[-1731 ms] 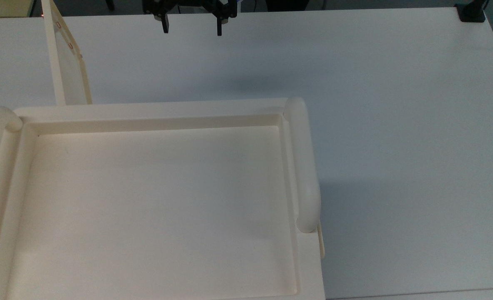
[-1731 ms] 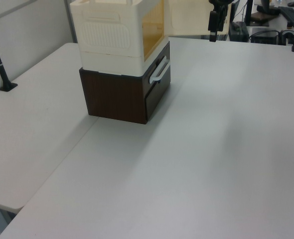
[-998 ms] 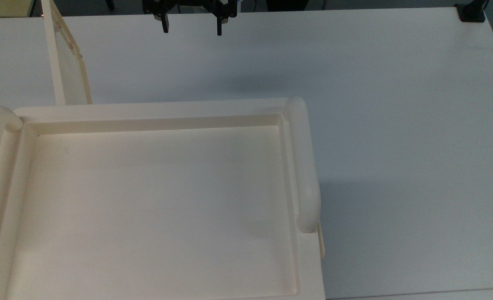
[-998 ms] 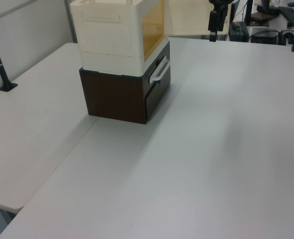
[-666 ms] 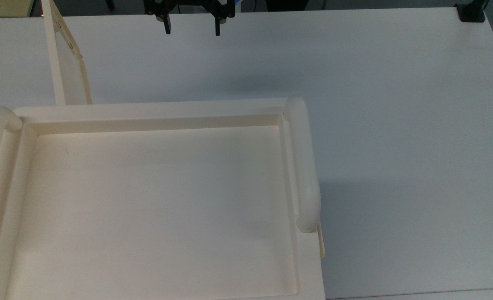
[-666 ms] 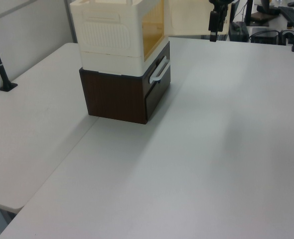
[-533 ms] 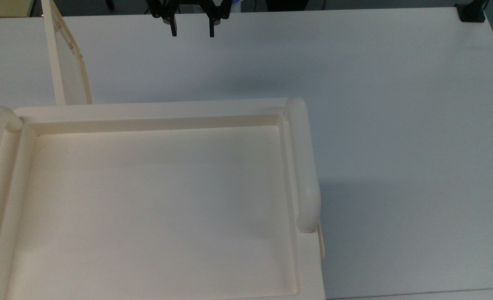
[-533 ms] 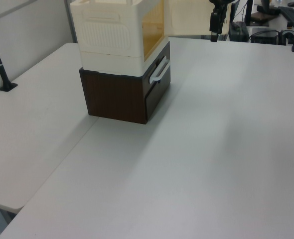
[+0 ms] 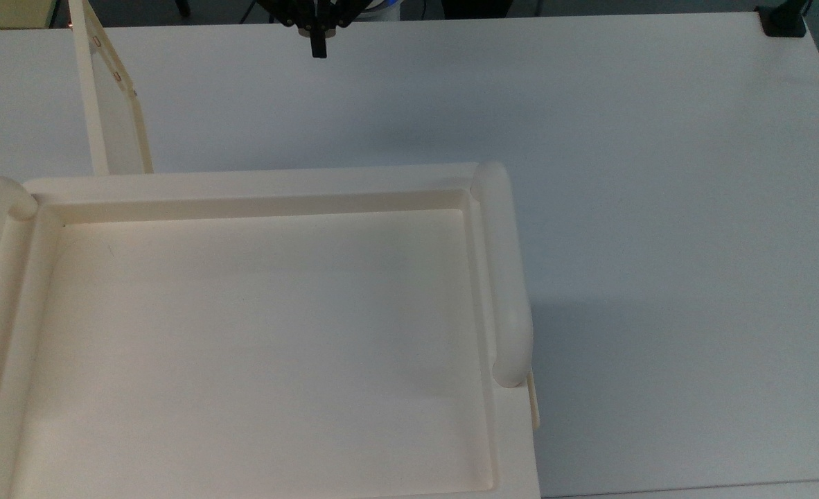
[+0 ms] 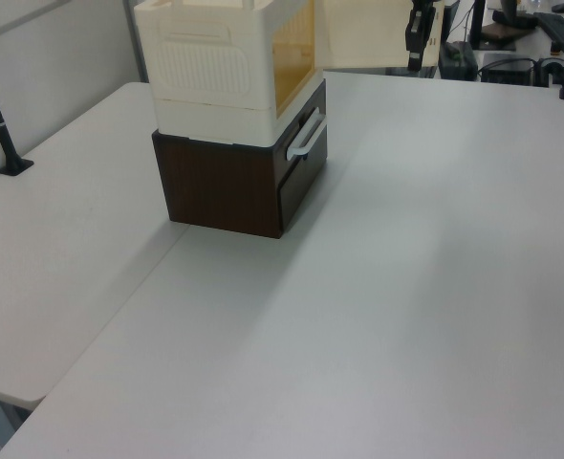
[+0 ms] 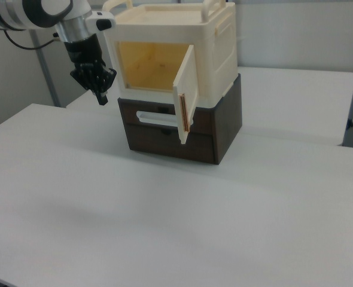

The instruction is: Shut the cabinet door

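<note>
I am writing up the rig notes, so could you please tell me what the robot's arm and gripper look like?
The arm is white with rounded segments, black joint rings and a silver-grey wrist collar; a dark cable trails behind it. The gripper is mostly black, angular, tapering to two slim straight black fingers. I can make out no markings or labels.

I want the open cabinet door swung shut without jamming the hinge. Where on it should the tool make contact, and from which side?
Judging from its pose, push rather than grip: the cabinet door stands wide open, so press its outer face near the free edge, by the slim handle. Bring the shut tool round from the right view's right.
</note>
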Robot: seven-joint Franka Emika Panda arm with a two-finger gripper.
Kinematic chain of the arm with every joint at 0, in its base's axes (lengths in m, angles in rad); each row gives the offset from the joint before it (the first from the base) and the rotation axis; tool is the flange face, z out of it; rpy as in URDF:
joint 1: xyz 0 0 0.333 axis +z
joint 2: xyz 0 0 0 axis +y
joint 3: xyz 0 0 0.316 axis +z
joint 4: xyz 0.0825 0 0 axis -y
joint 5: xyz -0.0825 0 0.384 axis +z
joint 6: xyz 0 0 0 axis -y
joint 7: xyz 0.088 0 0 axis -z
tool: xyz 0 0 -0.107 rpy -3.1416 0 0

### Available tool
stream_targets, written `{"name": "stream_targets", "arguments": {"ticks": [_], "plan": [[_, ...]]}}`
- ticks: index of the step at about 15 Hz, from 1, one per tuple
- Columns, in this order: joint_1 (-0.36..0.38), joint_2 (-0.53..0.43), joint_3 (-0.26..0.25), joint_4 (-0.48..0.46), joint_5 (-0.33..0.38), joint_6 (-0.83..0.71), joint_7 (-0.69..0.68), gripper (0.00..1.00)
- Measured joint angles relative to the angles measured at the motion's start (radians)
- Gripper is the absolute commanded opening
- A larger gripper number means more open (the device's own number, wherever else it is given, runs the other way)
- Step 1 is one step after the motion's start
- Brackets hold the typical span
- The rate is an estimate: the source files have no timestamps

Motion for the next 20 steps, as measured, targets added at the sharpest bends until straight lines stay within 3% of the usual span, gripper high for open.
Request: {"name": "stream_targets", "arguments": {"ticks": [12,18,20], "plan": [[-0.017,-0.009,-0.009,0.196,-0.001,0.045,0.0,0.0],[-0.114,-0.004,-0.016,0.206,-0.001,0.17,0.0,0.0],[-0.15,0.001,-0.05,0.205,-0.001,0.22,-0.002,0.0]]}}
